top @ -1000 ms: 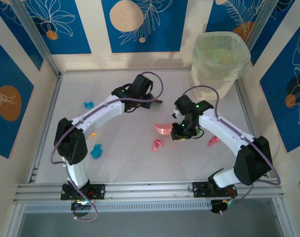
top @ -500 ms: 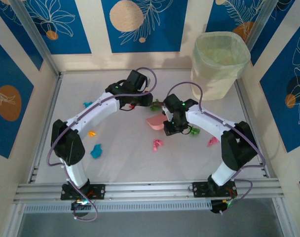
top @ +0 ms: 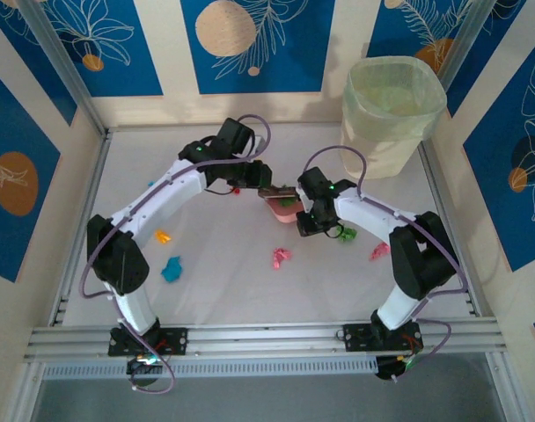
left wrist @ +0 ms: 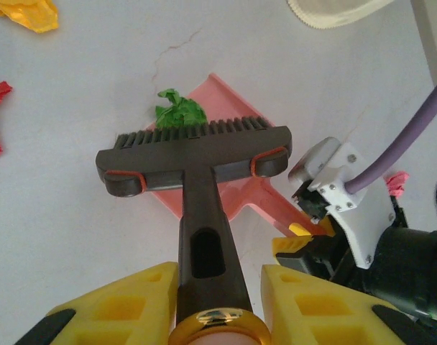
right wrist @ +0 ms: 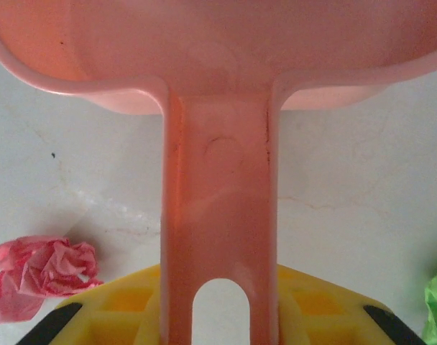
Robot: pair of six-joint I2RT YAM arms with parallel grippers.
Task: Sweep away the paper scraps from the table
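One green scrap lay at the dustpan mouth, just beyond the brush bristles, on their far side from the left jaws, clamped on the brush handle. Right jaws gripped the dustpan handle. Other scraps lay scattered over desk.

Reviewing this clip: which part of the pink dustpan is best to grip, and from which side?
The flat, straight handle, approached from behind the dustpan, opposite its open lip. Its parallel edges suit a two-finger clamp, and the mouth is left free for the brush at the green scrap. The right gripper is shut on it that way.
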